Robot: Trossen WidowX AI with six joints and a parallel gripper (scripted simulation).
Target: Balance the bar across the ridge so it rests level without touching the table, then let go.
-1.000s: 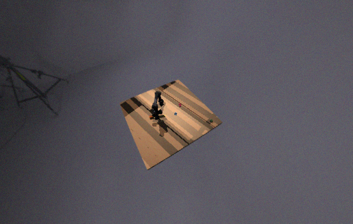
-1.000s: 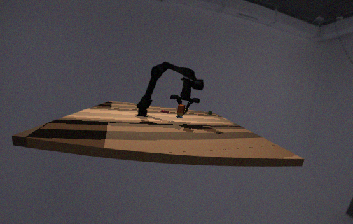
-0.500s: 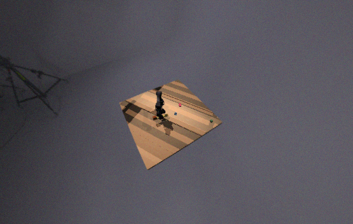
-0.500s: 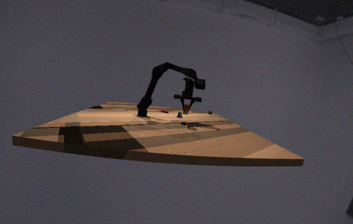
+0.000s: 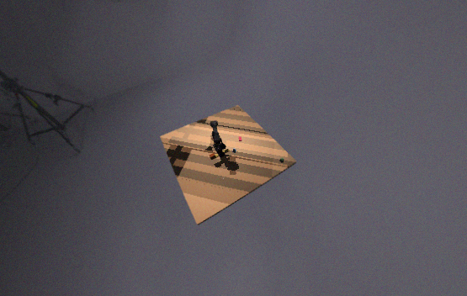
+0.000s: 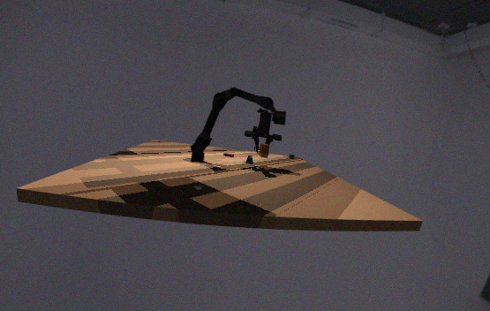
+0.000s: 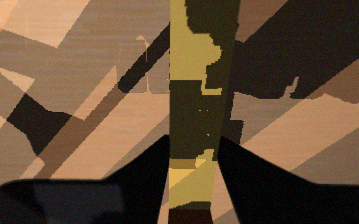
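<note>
The yellow bar (image 5: 217, 155) (image 7: 195, 120) has an orange block (image 5: 212, 155) (image 6: 264, 148) at one end; in the wrist view that end looks dark red at the bottom edge. My gripper (image 6: 262, 146) (image 7: 192, 140) is shut on the bar and holds it above the table. The small blue ridge (image 5: 234, 150) (image 6: 250, 160) stands on the table beside the held bar, apart from it in the top view. The ridge is not seen in the wrist view. The bar's far end runs out of the top of the wrist view.
A red block (image 5: 240, 139) (image 6: 229, 155) lies on the wooden table (image 5: 206, 206) (image 6: 366, 208), beyond the ridge from the bar's orange end. A small green object (image 5: 282, 160) (image 6: 291, 156) sits near a table corner. Striped shadows cross the table.
</note>
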